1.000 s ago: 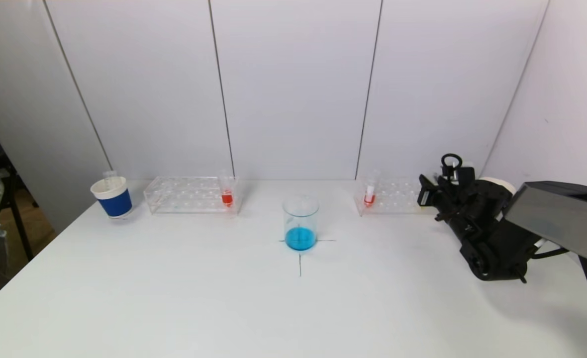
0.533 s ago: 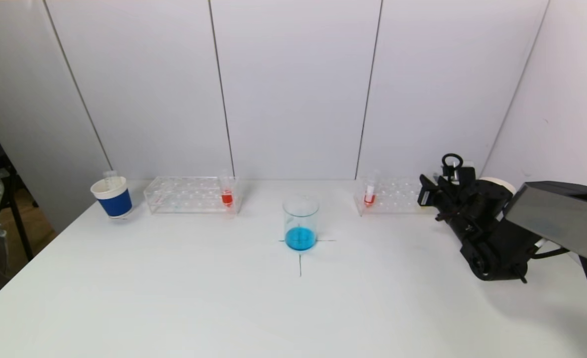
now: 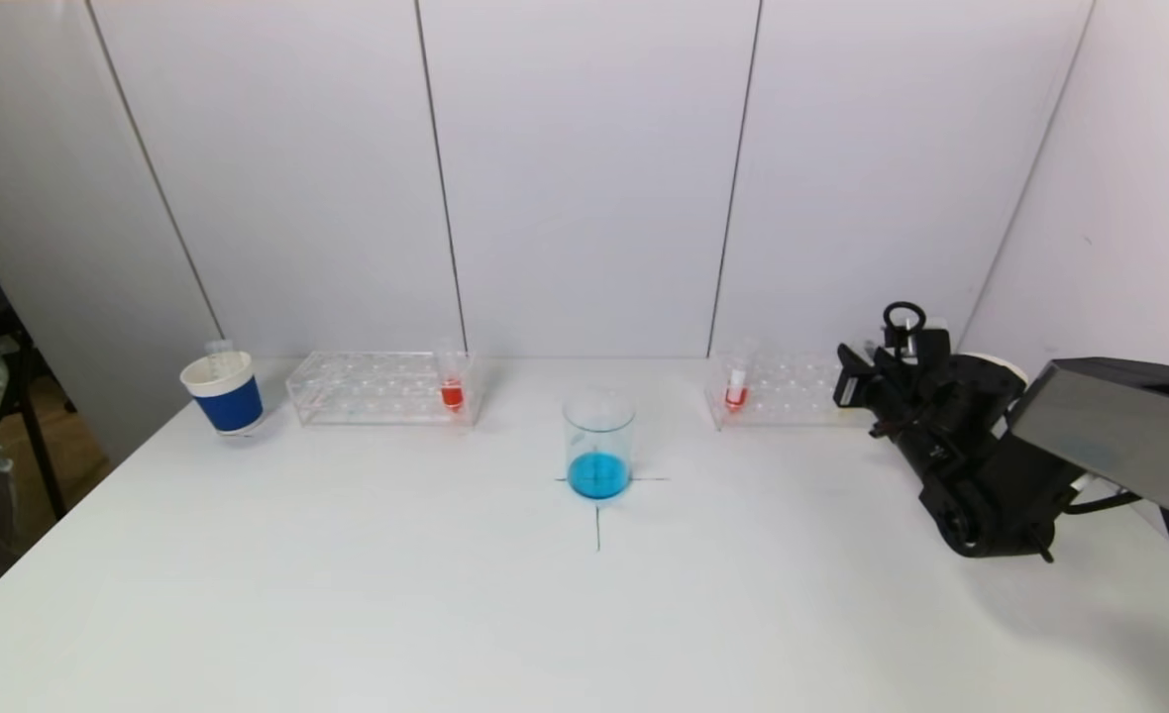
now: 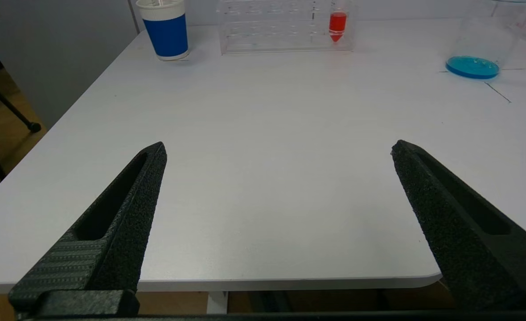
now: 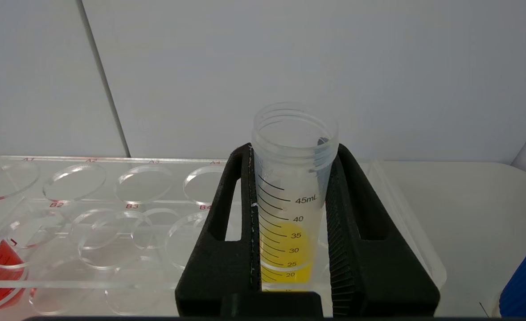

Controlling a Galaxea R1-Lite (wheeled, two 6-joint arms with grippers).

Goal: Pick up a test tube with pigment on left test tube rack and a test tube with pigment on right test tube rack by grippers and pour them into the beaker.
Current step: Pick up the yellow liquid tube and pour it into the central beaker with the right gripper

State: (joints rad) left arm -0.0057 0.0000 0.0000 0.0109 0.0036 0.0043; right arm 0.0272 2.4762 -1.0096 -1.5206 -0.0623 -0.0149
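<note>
The table (image 3: pixel 347 594) is white and wide, and at its far edge stand 2 clear racks. The left rack (image 3: pixel 367 388) holds 1 tube with red liquid (image 3: pixel 452 388) at its end nearest the middle. The right rack (image 3: pixel 778 388) holds another red tube (image 3: pixel 736 386) at its inner end. Between the racks, nearer to the robot, the beaker (image 3: pixel 598 444) stands on a drawn cross with blue liquid in its bottom. A blue and white paper cup (image 3: pixel 224 391) stands beside the left rack, on its outer side.

The right gripper (image 5: pixel 290 209) is at the outer end of the right rack. Its 2 fingers (image 5: pixel 232 214) are closed on a tube with yellow liquid (image 5: pixel 292 200), which is upright and open at the top, with its lower part apparently in the rack.

The left gripper (image 4: pixel 278 151) hangs over the near left part of the table, well apart from the left rack, with its jaws wide open and nothing between them.

I judge that the step in hand is to lift the yellow tube out of the rack. To do it well, the arm should go straight up until the tube's tip is clear of the hole, because a sideways pull could drag the light rack. The tube has no cap, so it must stay upright on the way to the beaker. For the left gripper, the red tube waits; it should approach it from the front with the jaws on both sides.
</note>
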